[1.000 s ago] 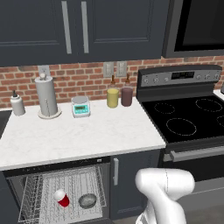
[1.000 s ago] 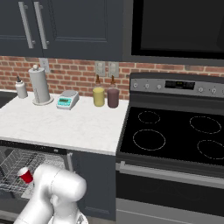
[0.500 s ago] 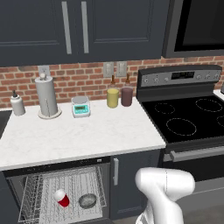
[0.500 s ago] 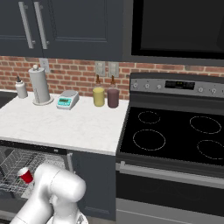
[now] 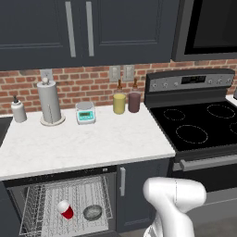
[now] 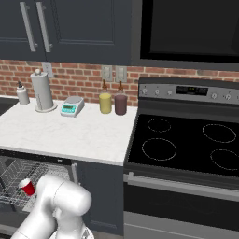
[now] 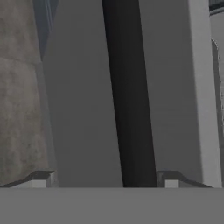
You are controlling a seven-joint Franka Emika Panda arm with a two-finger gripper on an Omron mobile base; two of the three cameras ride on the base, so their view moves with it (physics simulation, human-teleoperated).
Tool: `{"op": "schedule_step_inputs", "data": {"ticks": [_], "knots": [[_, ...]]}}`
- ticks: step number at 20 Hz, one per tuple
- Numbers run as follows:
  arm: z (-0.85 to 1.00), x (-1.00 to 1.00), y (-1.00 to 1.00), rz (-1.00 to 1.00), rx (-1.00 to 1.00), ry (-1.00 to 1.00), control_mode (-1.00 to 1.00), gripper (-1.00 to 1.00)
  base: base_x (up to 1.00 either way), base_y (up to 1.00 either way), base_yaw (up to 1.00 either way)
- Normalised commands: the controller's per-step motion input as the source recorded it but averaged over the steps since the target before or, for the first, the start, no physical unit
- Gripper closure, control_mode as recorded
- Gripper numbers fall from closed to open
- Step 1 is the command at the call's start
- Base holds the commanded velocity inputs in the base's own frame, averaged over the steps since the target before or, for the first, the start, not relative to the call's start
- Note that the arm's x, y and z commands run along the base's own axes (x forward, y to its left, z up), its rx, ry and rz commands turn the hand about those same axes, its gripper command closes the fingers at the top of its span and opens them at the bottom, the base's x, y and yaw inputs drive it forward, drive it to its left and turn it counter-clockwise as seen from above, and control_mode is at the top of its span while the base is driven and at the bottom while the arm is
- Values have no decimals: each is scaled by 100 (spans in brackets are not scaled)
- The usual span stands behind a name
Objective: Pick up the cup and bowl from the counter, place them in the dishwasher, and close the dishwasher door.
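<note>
Fingers (image 7: 39, 180) spread; one cup (image 5: 66, 210), one bowl (image 5: 92, 212).

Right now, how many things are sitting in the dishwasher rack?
2. The cup lies on the left of the rack, and the bowl sits just right of it. The rack's front part is out of view, so more could be hidden.

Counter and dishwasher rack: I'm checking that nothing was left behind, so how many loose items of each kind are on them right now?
Canisters: 2 (yellow canister, maroon canister)
Paper towel holder: 1
Kitchen scale: 1
Soap bottle: 1
Cup, in the rack: 1
Bowl, in the rack: 1
Total: 7
</note>
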Motion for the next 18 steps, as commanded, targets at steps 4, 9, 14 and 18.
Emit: {"op": "schedule_step_inputs", "data": {"ticks": [4, 9, 14, 18], "knots": [[-44, 54, -39, 0, 0, -4, -100, -100, 0, 0, 0], [-51, 72, -39, 0, -3, -3, -100, -100, 0, 0, 0], [-15, 76, -44, 0, 0, -14, -100, -100, 0, 0, 0], [0, 78, -52, 0, 0, -18, -100, -100, 0, 0, 0]]}}
